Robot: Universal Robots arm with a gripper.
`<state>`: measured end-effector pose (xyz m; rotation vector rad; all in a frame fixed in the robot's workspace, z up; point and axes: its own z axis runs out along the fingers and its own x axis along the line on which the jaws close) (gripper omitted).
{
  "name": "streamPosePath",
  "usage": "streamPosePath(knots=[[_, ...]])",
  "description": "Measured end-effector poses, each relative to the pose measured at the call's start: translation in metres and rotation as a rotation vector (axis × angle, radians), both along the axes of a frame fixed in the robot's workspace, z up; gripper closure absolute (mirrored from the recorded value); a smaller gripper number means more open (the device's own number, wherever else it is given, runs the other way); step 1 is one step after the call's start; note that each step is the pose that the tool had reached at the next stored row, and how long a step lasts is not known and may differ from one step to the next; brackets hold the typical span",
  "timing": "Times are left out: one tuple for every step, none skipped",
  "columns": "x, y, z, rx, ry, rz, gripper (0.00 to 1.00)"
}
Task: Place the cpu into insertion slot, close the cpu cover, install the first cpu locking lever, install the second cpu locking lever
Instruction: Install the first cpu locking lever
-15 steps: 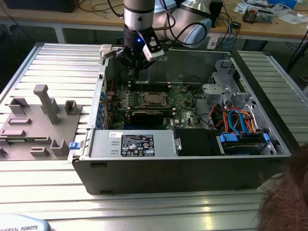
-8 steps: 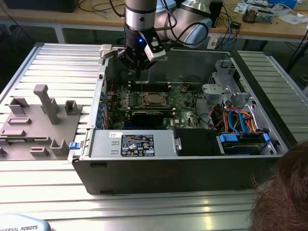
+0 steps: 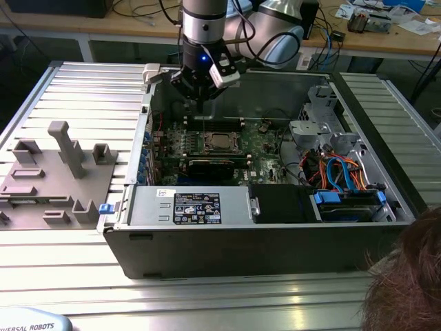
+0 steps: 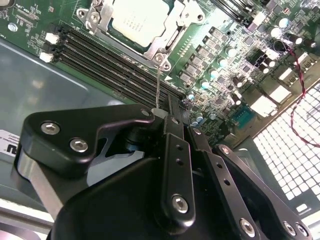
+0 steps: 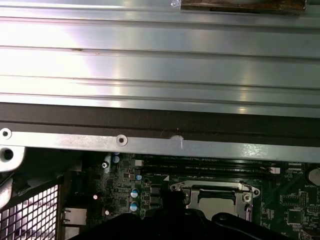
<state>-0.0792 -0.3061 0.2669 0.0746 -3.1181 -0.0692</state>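
The cpu [image 3: 220, 143] lies in its socket on the green board inside the open computer case, its silver top facing up [image 4: 137, 20]. The cpu cover [image 4: 170, 37], a silvery frame, lies down around it; in the first wrist view it shows as a frame [image 5: 245, 192]. A thin wire locking lever [image 4: 158, 82] rises from the socket's corner up to my fingertips. My gripper [image 3: 199, 105] hangs above the board just behind the socket, its fingers together [image 4: 170, 107]. I cannot tell whether they clamp the lever's end or only touch it.
Black memory slots [image 4: 110, 60] run beside the socket. The case also holds a power supply [image 3: 193, 207], a drive cage [image 3: 317, 117] and coloured cables [image 3: 337, 169]. A grey fixture plate [image 3: 55, 172] lies at the exterior view's left. A person's hair [image 3: 406, 283] shows at lower right.
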Motion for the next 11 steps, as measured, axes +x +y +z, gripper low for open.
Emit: streamPosePath(knots=[[0.001, 0.0, 0.0, 0.0, 0.0, 0.0, 0.89], [0.0017, 0.0, 0.0, 0.0, 0.0, 0.0, 0.89], [0.0022, 0.0, 0.0, 0.0, 0.0, 0.0, 0.89], [0.0032, 0.0, 0.0, 0.0001, 0.0, 0.0, 0.89], [0.0037, 0.0, 0.0, 0.0, 0.0, 0.0, 0.89], [0.0041, 0.0, 0.0, 0.0, 0.0, 0.0, 0.89], [0.0045, 0.0, -0.0001, 0.0, 0.0, 0.0, 0.89], [0.0049, 0.0, -0.0001, 0.0, 0.0, 0.0, 0.89], [0.0058, 0.0, -0.0001, 0.0, 0.0, 0.0, 0.89], [0.0062, 0.0, -0.0001, 0.0, 0.0, 0.0, 0.89], [0.0067, 0.0, -0.0001, 0.0, 0.0001, 0.0, 0.89]])
